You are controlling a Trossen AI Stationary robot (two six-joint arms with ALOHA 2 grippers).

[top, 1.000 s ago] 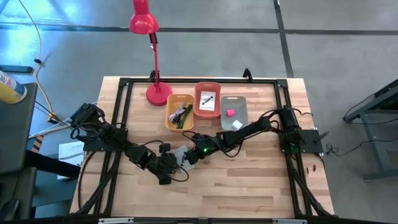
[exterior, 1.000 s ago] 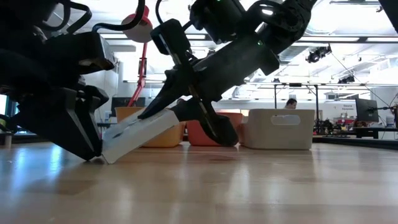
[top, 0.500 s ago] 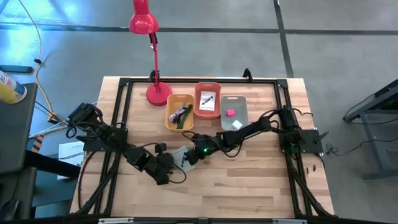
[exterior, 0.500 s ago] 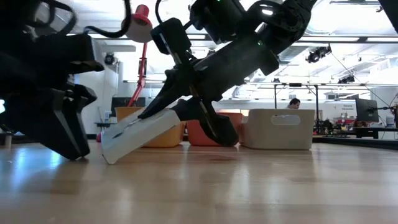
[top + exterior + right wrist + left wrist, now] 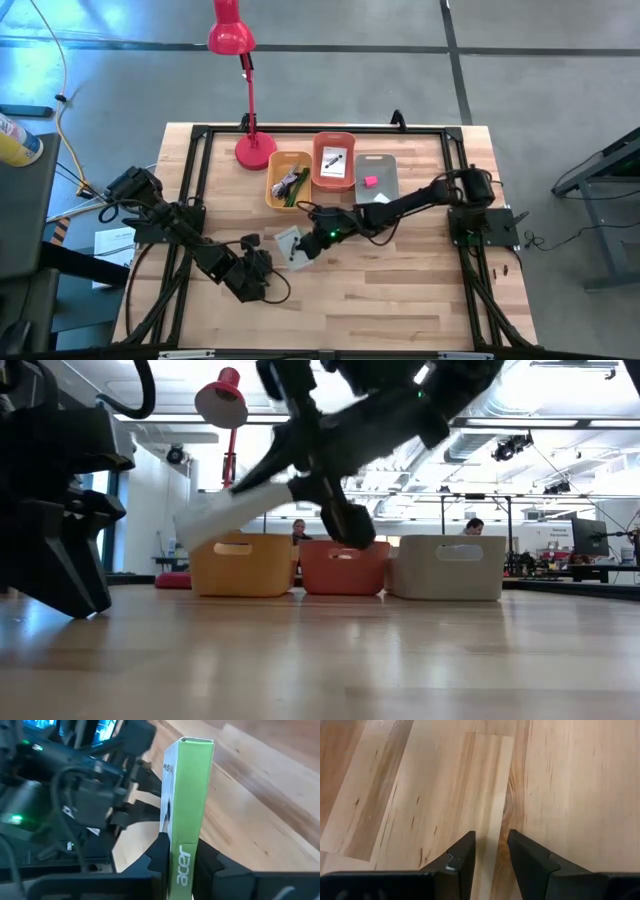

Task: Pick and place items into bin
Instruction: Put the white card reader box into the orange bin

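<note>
My right gripper (image 5: 303, 247) is shut on a flat white box (image 5: 289, 243) with a green side printed "acer" (image 5: 187, 795), held in the air above the table's middle (image 5: 235, 512). My left gripper (image 5: 262, 274) stands left of the box and nearer the table's near edge, low over bare wood (image 5: 490, 851), its fingers slightly apart and holding nothing. The yellow bin (image 5: 288, 180) holds a black cable and a green stick. A white card lies in the orange bin (image 5: 334, 160), and the grey bin (image 5: 376, 180) has a pink and a white cube. My right gripper pinches the box between its two fingers (image 5: 160, 851) at one end (image 5: 183, 845), on its two broad faces, with the green narrow side showing between them. The fingers come slanting down from the table's right. The box is lifted clear and tilts, its free end (image 5: 190, 530) lower.
A red desk lamp (image 5: 245, 90) stands at the far left, beside the yellow bin. The three bins sit in a row along the far side (image 5: 345, 568). Bare wood lies along the near side of the table (image 5: 400, 300). People show in the room beyond.
My right gripper has risen with the box, whose lower end has left the table, so the box now hangs clear. My left gripper has drawn back from the box's lower end toward the table's left and near edge.
</note>
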